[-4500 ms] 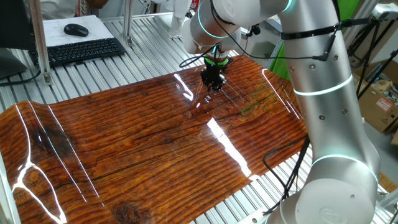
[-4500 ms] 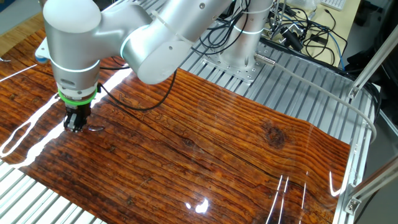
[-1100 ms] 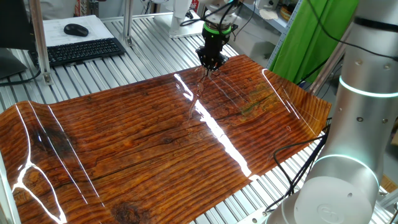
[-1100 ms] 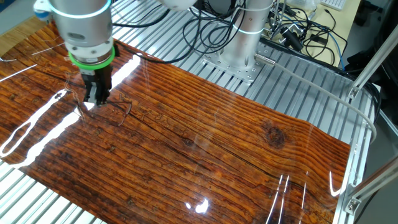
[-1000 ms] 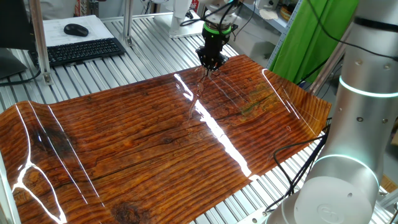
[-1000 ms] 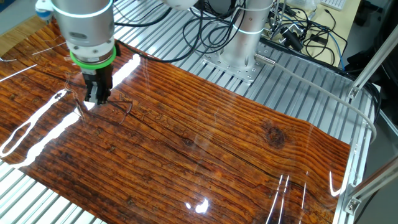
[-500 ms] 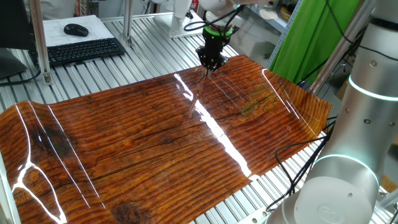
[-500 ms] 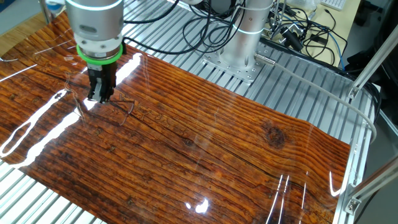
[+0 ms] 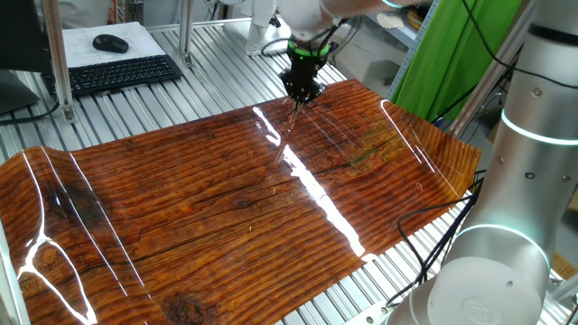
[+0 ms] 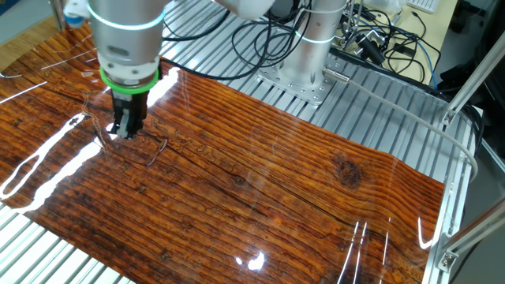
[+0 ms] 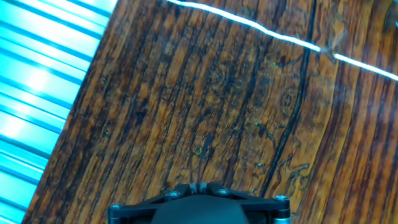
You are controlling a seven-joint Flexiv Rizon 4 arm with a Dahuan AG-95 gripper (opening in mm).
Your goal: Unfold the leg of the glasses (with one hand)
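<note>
Near the table's (image 10: pixel 260 197) far left corner in the other fixed view, the glasses (image 10: pixel 142 146) lie flat. Just beyond, the pincer (image 10: pixel 125 132) has slid slightly right, fingertips pressed together pinching the leg (image 10: pixel 106 136).

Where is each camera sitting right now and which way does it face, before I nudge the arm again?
One fixed view: beside the arm's silver links, facing the keyboard end; gripper at the far edge of the wood sheet.
The other fixed view: opposite side, facing the arm's base plate; gripper above the glasses.
Hand view: on the hand, looking down; only the finger housing shows.
Both fixed views share gripper and sheet.
</note>
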